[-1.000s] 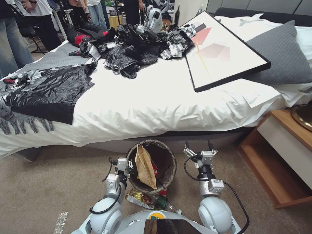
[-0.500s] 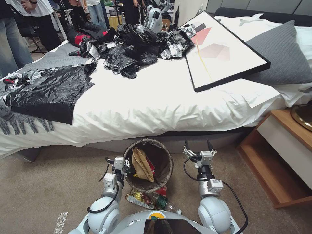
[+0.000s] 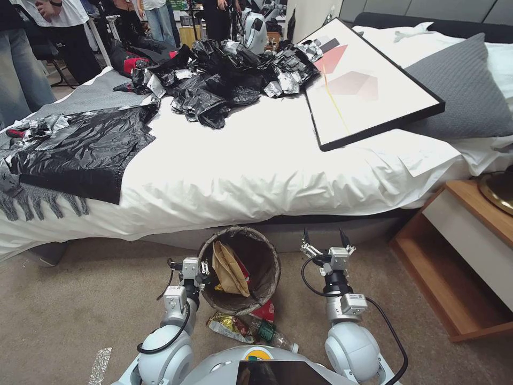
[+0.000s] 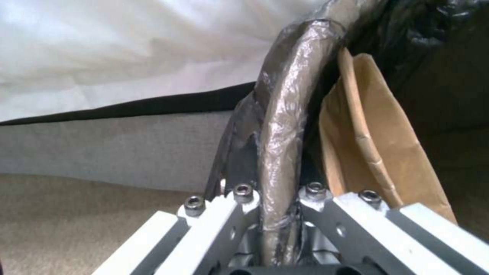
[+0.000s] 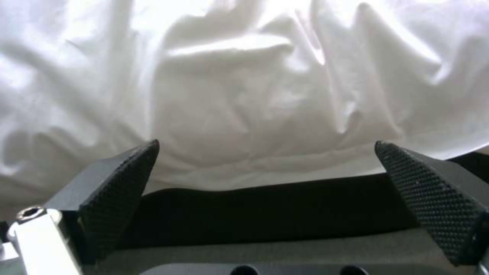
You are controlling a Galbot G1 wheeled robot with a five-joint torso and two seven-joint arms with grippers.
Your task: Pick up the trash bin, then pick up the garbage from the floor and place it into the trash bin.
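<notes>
I am pinching the lined rim of the trash bin [image 3: 256, 243] in my left gripper [image 3: 204, 267], a brown paper bag [image 3: 230, 267] inside it, wrappers [image 3: 230, 326] lying on the carpet [image 3: 80, 310] by the bed [image 3: 256, 171], my right gripper [image 3: 323, 238] hanging wide open.

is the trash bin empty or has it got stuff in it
Not empty. The trash bin, held at its rim by the left gripper, holds a brown paper bag.

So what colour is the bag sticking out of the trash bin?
Brown, a flat paper bag; the left wrist view shows it best.
</notes>
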